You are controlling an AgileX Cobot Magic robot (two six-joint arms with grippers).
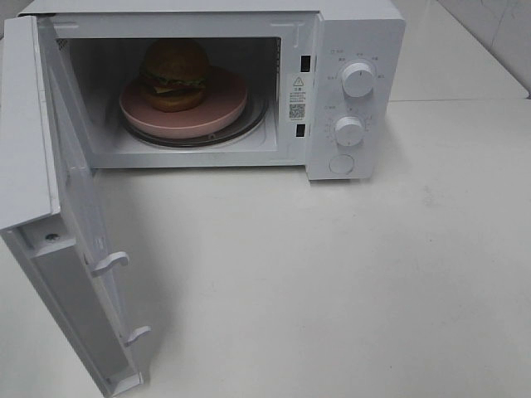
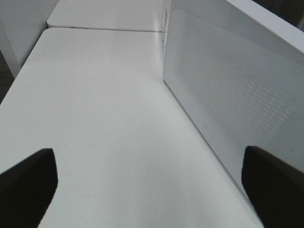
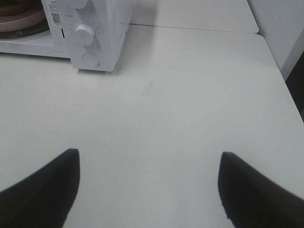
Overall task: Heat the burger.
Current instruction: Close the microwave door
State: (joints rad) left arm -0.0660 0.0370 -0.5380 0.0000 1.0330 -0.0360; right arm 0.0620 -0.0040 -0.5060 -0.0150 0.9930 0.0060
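Burger (image 1: 174, 75) loaded; left gripper (image 2: 149, 187) and right gripper (image 3: 149, 190) fingers apart, empty; next, swing door (image 1: 79, 249) at 7 o'clock shut.

From here the microwave (image 1: 382, 33) door (image 1: 70, 240) stands swung open, running out from the cavity's left edge toward me like a wall. Two latch hooks (image 1: 112, 263) jut from its inner face into the space in front. The cavity mouth faces me with nothing across it. Inside, the burger (image 1: 174, 75) on its pink plate (image 1: 224, 108) takes up most of the floor and rises toward the roof, leaving narrow gaps at the sides. The control panel (image 1: 332, 50) and its knobs (image 1: 358, 79) close off the right. The counter (image 1: 332, 274) in front lies open. My left claw (image 2: 149, 180), spread wide, sits on the door's outer side, with the panel just beside one finger. My right claw (image 3: 149, 171), also spread, looks over bare counter.
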